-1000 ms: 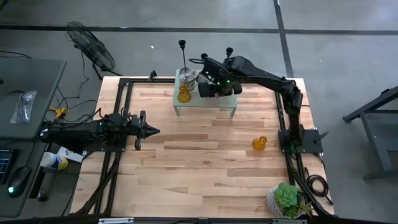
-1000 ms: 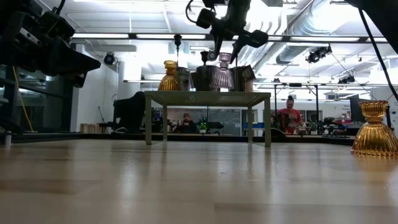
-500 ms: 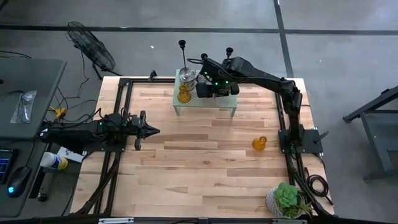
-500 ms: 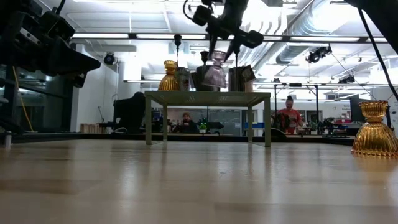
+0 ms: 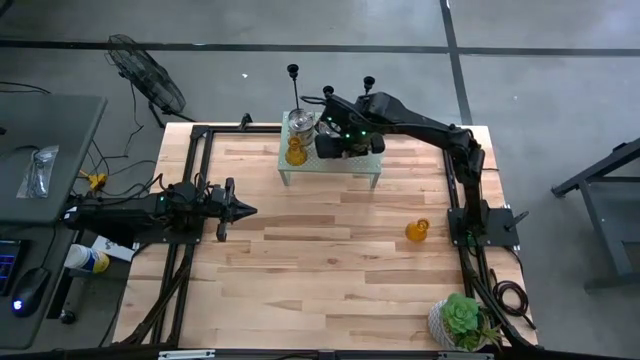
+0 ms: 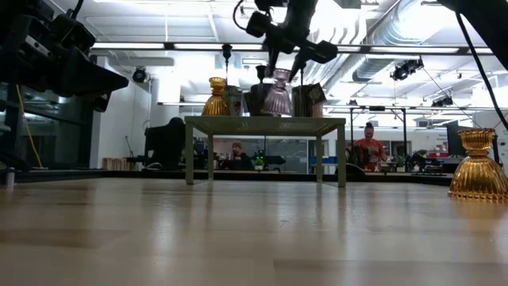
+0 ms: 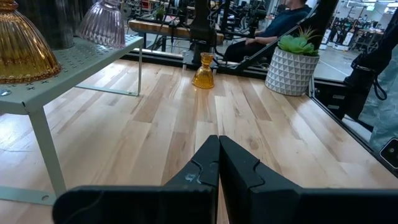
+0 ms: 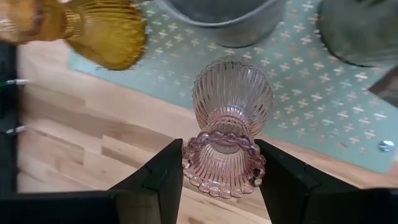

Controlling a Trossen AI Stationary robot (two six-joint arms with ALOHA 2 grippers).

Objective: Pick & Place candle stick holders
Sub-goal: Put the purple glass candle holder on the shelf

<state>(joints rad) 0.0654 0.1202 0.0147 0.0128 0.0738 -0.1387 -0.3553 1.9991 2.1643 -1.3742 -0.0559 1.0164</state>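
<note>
My right gripper hangs over the small green perforated shelf at the table's far side, shut on a pink ribbed glass candle stick holder. An amber glass holder stands on the shelf's left end. Another amber holder stands on its wide foot on the table at the right. A thin black candlestick rises behind the shelf's left part. My left gripper waits shut at the table's left edge, pointing level. My right gripper pinches the pink holder's upper cup with the beaded rim between its two fingers, one on each side. The fingers come steeply from above. The holder hangs nearly upright, foot down, over the shelf's near edge; whether the foot touches the shelf, I cannot tell.
Grey metal pots and a dark vessel crowd the shelf behind the pink holder. A potted succulent stands at the table's near right corner. Bare wood lies between the shelf and the near edge.
The pink holder in my right gripper has shifted a little toward the amber holder on the shelf. It tipped briefly on the way and now hangs nearly upright again.
</note>
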